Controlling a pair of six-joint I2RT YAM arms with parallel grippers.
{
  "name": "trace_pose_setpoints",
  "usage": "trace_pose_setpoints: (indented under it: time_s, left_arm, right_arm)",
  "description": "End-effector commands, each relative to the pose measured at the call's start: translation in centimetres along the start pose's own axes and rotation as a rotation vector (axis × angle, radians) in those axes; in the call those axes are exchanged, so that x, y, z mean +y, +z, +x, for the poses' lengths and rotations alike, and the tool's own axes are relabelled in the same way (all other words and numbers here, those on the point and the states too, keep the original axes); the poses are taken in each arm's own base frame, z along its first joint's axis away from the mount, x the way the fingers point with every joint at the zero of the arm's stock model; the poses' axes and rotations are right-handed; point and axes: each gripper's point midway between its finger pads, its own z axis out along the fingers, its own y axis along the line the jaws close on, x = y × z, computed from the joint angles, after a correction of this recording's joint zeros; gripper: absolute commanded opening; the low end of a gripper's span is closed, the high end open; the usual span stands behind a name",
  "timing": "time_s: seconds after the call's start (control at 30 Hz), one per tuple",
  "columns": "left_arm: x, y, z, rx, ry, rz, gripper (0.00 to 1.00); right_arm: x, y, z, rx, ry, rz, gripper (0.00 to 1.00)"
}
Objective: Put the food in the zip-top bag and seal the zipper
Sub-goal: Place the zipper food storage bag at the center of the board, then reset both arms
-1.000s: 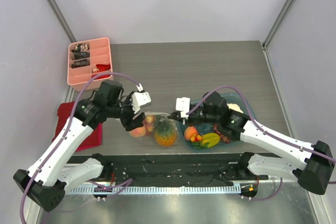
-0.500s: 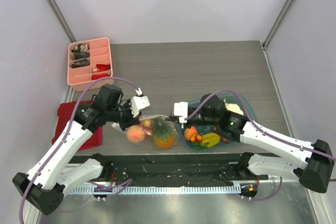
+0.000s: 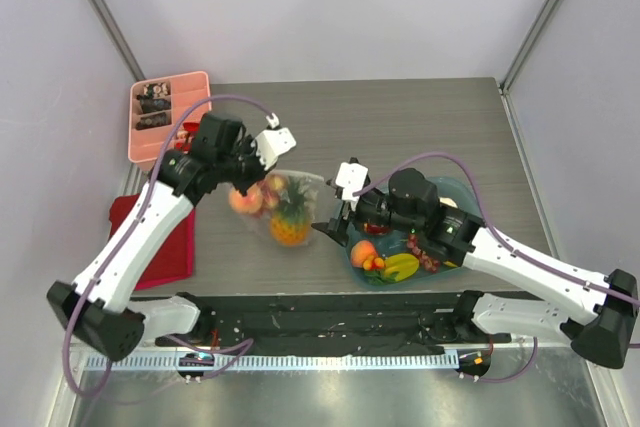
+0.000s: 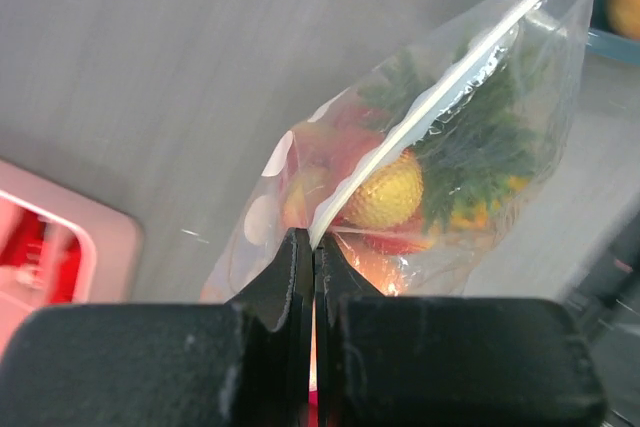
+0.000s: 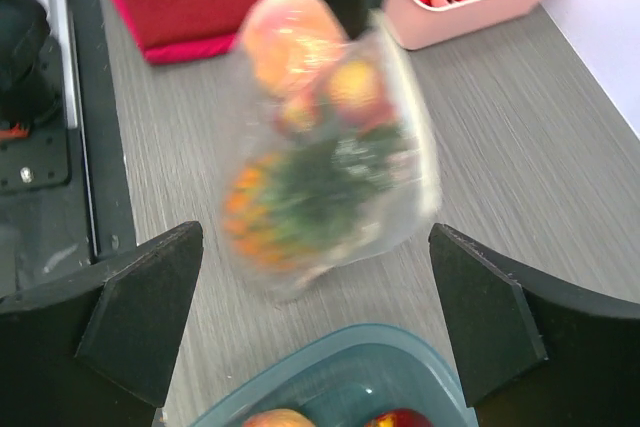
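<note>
My left end effector (image 4: pixel 313 247) was pinched fully shut on one end of the thin whitish zipper (image 4: pixel 440 87) of the clear, soft plastic zip-top bag (image 4: pixel 470 207) printed with white dots. The bag hung from that pinch over the grey wood-grain desk (image 3: pixel 400 117), near its left side. Inside it sat a bumpy orange toy pineapple (image 3: pixel 288 229) with a green top and some round peach-and-red toy fruits (image 3: pixel 248 197). My right end effector (image 5: pixel 315 287) stood wide open with nothing in it, near the bag's lower side and facing it. More toy food (image 3: pixel 385 259) lay on the oval teal plate (image 3: pixel 465 192) under my right arm.

I judged the film thin, limp and slick, so a grip on the bare wall would likely slide or stretch. The fruits looked light, but they were loose and would shift and swing the bag. The zipper was the stiffest part. I thought the free end of that strip the best hold for my right end effector, so the mouth could be drawn taut between two grips.

The left wrist view alone showed the pinch itself and the strip running away from it. I could not tell there whether the strip was pressed closed. The top view showed the food on the plate, and it alone showed how both arms stood. The right wrist view showed my spread fingers (image 5: pixel 140 317), with the bag blurred between and beyond them
</note>
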Motion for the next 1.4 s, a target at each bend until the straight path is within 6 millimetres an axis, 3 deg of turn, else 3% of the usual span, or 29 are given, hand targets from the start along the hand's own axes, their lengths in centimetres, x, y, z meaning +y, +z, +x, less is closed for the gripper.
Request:
trace_pose_setpoints:
  time_s: [0.0, 0.03, 0.13, 0.23, 0.27, 0.37, 0.4, 0.47, 0.5, 0.57, 0.6, 0.73, 0.83, 0.87, 0.93, 0.97, 1.0, 1.03, 1.07, 1.13, 1.23, 1.3, 1.33, 1.37]
  left_arm:
    - [8.5, 1.9, -4.4, -0.057, 0.105, -0.224, 0.00]
    - [10.7, 1.3, -5.8, -0.092, 0.106, -0.275, 0.00]
    - [13.5, 2.8, -7.1, -0.101, 0.159, -0.297, 0.00]
    - [13.3, 4.3, -7.0, -0.101, 0.226, -0.253, 0.00]
    - [12.6, 4.9, -6.8, -0.103, 0.237, -0.224, 0.00]
    - [9.8, 7.2, -3.6, -0.034, 0.273, -0.150, 0.00]
    - [7.9, 8.7, -0.8, 0.020, 0.275, -0.097, 0.00]
    - [4.8, 9.1, 0.5, 0.032, 0.295, -0.038, 0.00]
    - [2.8, 9.9, 3.1, 0.079, 0.277, 0.009, 0.00]
    - [0.3, 9.8, 4.7, 0.100, 0.238, 0.057, 0.00]
    - [-1.8, 10.2, 6.7, 0.132, 0.223, 0.105, 0.00]
    - [-5.1, 9.8, 9.3, 0.164, 0.103, 0.165, 0.00]
    - [-6.3, 8.3, 9.7, 0.169, 0.075, 0.199, 0.00]
    - [-6.6, 7.7, 9.4, 0.163, 0.070, 0.213, 0.10]
    - [-8.4, 5.6, 9.3, 0.169, 0.039, 0.296, 0.39]
    - [-8.4, 4.6, 8.1, 0.145, 0.027, 0.301, 0.63]
    - [-8.7, 3.2, 7.3, 0.121, 0.022, 0.306, 0.71]
    - [-8.9, 2.2, 7.1, 0.126, 0.005, 0.311, 0.99]
    - [-8.3, 1.0, 5.5, 0.089, -0.011, 0.275, 1.00]
    - [-7.4, -1.0, 4.3, 0.061, -0.047, 0.222, 1.00]
    - [-4.8, -4.6, 0.2, -0.034, -0.129, 0.109, 1.00]
    - [-3.2, -6.1, -0.9, -0.062, -0.249, 0.051, 1.00]
    - [-2.0, -7.2, -2.5, -0.090, -0.278, 0.023, 1.00]
    - [-1.1, -7.7, -2.2, -0.067, -0.347, 0.003, 1.00]
  right_arm:
    - [-2.4, -2.1, -4.4, -0.080, 0.096, 0.140, 1.00]
    - [-2.5, -2.3, -4.3, -0.067, 0.103, 0.152, 1.00]
    - [-3.6, -3.4, -4.6, -0.054, 0.127, 0.214, 1.00]
    - [-4.5, -4.8, -4.8, -0.043, 0.147, 0.272, 0.99]
    - [-4.6, -5.1, -4.6, -0.039, 0.153, 0.279, 1.00]
    - [-6.7, -6.8, -3.2, 0.010, 0.172, 0.398, 1.00]
    - [-7.0, -7.3, -2.7, 0.027, 0.180, 0.419, 1.00]
    - [-8.1, -8.2, -2.0, 0.053, 0.192, 0.464, 1.00]
    - [-8.4, -8.8, -1.5, 0.076, 0.198, 0.486, 1.00]
    - [-9.2, -9.7, -0.6, 0.106, 0.204, 0.520, 1.00]
    - [-9.1, -10.0, 0.4, 0.146, 0.210, 0.523, 1.00]
    - [-9.5, -11.3, 2.4, 0.227, 0.258, 0.560, 1.00]
    - [-9.5, -12.1, 2.8, 0.254, 0.275, 0.570, 1.00]
    - [-9.6, -12.4, 2.8, 0.257, 0.280, 0.577, 1.00]
    - [-10.1, -13.1, 2.7, 0.264, 0.293, 0.598, 1.00]
    - [-10.3, -13.4, 2.5, 0.261, 0.297, 0.605, 1.00]
    - [-10.5, -13.8, 2.7, 0.274, 0.306, 0.614, 1.00]
    - [-10.8, -14.2, 2.0, 0.259, 0.308, 0.622, 1.00]
    - [-10.8, -14.3, 1.5, 0.246, 0.312, 0.613, 1.00]
    - [-11.5, -15.2, 0.6, 0.226, 0.328, 0.635, 1.00]
    - [-12.7, -16.6, -0.4, 0.181, 0.369, 0.691, 0.99]
    - [-13.1, -17.3, -0.6, 0.159, 0.407, 0.723, 1.00]
    - [-13.5, -17.9, -0.1, 0.165, 0.419, 0.752, 1.00]
    - [-13.5, -18.1, 0.0, 0.158, 0.453, 0.765, 1.00]
